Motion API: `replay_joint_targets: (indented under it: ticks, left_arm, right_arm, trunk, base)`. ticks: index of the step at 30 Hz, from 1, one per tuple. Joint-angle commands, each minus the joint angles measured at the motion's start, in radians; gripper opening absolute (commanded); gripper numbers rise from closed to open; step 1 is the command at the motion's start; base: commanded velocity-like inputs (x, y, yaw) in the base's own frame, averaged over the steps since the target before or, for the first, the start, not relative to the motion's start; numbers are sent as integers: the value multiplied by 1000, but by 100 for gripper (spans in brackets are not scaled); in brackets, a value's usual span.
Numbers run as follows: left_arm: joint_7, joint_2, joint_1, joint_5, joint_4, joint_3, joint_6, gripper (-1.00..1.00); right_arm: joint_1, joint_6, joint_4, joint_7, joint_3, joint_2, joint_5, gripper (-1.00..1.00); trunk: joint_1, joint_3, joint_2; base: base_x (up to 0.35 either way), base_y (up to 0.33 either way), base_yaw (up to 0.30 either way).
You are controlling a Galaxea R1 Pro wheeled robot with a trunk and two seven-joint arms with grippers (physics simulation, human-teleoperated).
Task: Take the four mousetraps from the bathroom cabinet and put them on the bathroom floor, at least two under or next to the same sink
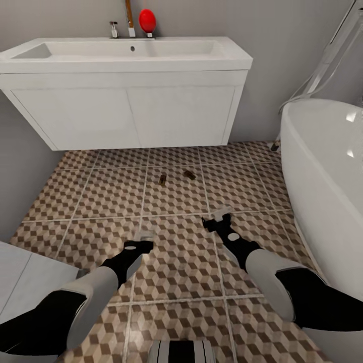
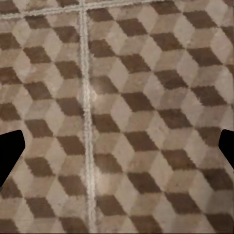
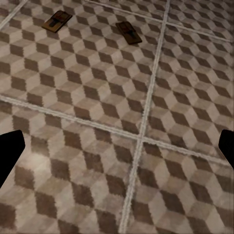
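Two mousetraps lie on the cube-patterned bathroom floor (image 1: 176, 252), just in front of the white wall-hung sink (image 1: 126, 65): one mousetrap (image 1: 162, 179) to the left and another mousetrap (image 1: 189, 174) beside it. The right wrist view looks over both, the first mousetrap (image 3: 57, 21) and the second mousetrap (image 3: 128, 32), lying flat on the tiles ahead of the fingers. My left gripper (image 1: 143, 236) (image 2: 117, 151) hangs open over bare tiles. My right gripper (image 1: 214, 218) (image 3: 117, 151) is open too and holds nothing, a short way nearer me than the traps. The cabinet is in view.
A white oval bathtub (image 1: 322, 166) fills the right side, with a shower hose above it. A grey wall runs along the left, and a white unit's top (image 1: 20, 277) sits at lower left. A chrome tap (image 1: 115, 29) and a red object (image 1: 147, 20) stand on the sink.
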Motion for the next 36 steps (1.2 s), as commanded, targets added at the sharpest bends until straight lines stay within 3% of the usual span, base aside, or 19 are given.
replay_joint_targets:
  ticks: [1,7,13,25,36]
  left_arm:
    - [5,0,9,5,-1,-8,5,100]
    - [5,0,43,4,10,-9,-34,100]
    - [5,0,82,4,22,-9,-51,100]
    - [5,1,148,3,27,-9,-90,100]
    - [5,1,189,3,30,-9,-95,100]
  right_arm:
    - [0,-4,1,-5,8,-3,1,100]
    - [8,-15,2,-5,9,-12,1,100]
    - [66,-38,1,-6,8,-15,1,100]
    - [117,-87,1,-10,8,-15,1,100]
    - [144,-104,1,-11,8,-35,1,100]
  trunk:
    - [-4,4,7]
    - [-27,30,49]
    - [-50,56,91]
    - [-96,108,175]
    - [-138,156,252]
  base:
    - [0,0,0]
    - [0,0,0]
    - [0,0,0]
    - [0,0,0]
    - [0,0,0]
